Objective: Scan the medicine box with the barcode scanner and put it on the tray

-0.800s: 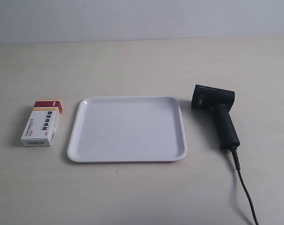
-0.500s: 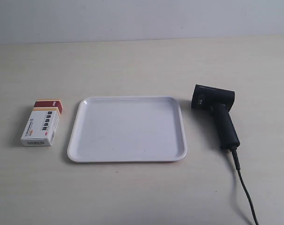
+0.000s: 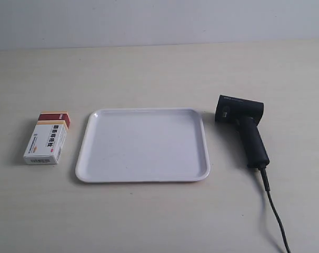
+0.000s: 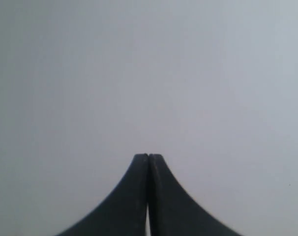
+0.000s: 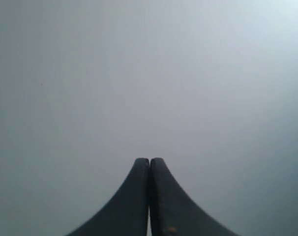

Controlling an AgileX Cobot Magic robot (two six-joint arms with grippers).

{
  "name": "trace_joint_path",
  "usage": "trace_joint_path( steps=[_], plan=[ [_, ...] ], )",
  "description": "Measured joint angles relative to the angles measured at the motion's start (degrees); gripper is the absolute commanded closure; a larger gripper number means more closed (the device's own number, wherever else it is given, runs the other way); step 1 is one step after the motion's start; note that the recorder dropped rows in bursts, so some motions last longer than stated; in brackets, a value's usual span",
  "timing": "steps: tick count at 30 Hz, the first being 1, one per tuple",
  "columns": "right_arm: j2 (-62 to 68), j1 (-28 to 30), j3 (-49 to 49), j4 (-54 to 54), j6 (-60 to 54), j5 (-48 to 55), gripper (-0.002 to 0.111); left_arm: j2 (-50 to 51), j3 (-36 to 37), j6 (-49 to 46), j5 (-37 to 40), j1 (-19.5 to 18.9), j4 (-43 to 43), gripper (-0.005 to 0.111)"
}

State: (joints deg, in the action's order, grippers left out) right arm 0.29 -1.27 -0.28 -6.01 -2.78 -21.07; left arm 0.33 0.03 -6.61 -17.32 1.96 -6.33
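The medicine box point(image 3: 47, 138), white with a dark red and tan band at its far end, lies flat on the table left of the tray point(image 3: 86, 158). The tray is white, rectangular and holds nothing. To its right lies the black barcode scanner point(image 3: 243, 126), head toward the tray, its cable point(image 3: 275, 211) trailing to the near edge. No arm shows in the exterior view. My left gripper point(image 4: 149, 156) is shut, tips touching, nothing between them, facing a blank grey surface. My right gripper point(image 5: 149, 160) is shut the same way.
The light wooden table point(image 3: 149, 74) runs back to a pale wall point(image 3: 159, 21). Both wrist views show only plain grey beyond the fingers.
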Motion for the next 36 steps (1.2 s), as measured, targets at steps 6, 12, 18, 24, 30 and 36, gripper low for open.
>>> trace_joint_path(
  steps=[6,12,18,24,30,36],
  plan=[
    [0.0,0.0,-1.3,-1.4,2.4,-13.8,0.108,0.0,-1.9,1.6,-0.6,0.0,-1.5,0.107],
    [1.3,0.0,-15.1,-3.0,4.1,-3.0,0.108,5.0,-17.4,0.0,7.6,0.0,-3.1,0.107],
    [8.2,0.0,-32.4,-3.1,4.3,12.4,0.108,20.4,-37.3,-2.2,22.3,0.0,-3.3,0.107],
    [12.6,-3.5,-40.5,-4.7,4.3,30.2,0.108,35.9,-48.4,-8.5,39.4,0.0,-13.1,0.107],
    [18.6,-8.0,-41.1,-12.8,4.4,48.5,0.108,47.5,-49.1,-32.6,54.5,0.0,-39.8,0.107],
    [27.2,-10.5,-41.1,-20.3,4.4,63.9,0.108,57.0,-49.1,-45.2,67.6,0.0,-52.3,0.107]
  ],
)
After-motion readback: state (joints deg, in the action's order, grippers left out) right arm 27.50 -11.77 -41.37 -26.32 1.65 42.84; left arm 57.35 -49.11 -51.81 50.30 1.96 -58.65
